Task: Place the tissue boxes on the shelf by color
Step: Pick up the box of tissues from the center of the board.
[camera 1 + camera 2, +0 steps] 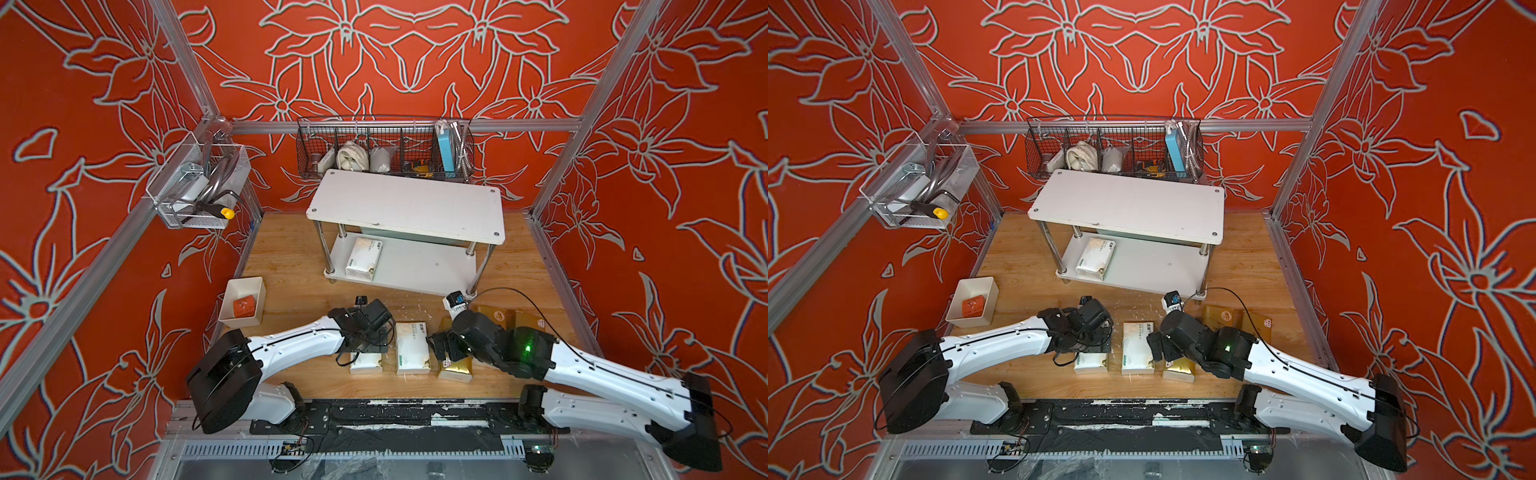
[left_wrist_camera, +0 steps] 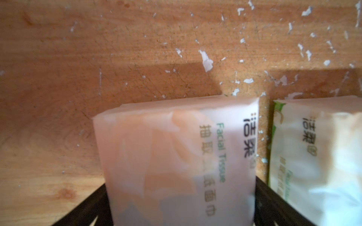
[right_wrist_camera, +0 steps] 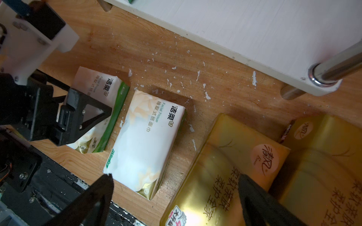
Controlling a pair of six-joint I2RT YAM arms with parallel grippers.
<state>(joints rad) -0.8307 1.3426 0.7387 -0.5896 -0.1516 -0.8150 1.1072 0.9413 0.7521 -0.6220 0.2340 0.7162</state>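
Well, in both top views we find the left gripper directly above the left white pack, which lies by the worktop's front edge, long axis running front to back; the left arm is plainly nearer. Beside it lie the middle white pack and the front gold pack, the latter under the right gripper; two more gold packs lie behind, toward the right edge. The shelf stands at the back: its lower tier holds one white pack at the left end, and its top board is bare. A tray at the left edge holds an orange block.

From the left wrist we see the jaws spread wide astride the left white pack's short width, which nearly fills the gap; a squeeze and lift, we judge, come next.

From the right wrist the right gripper hangs wide open, holding nothing, above the strip between middle white pack and front gold pack.
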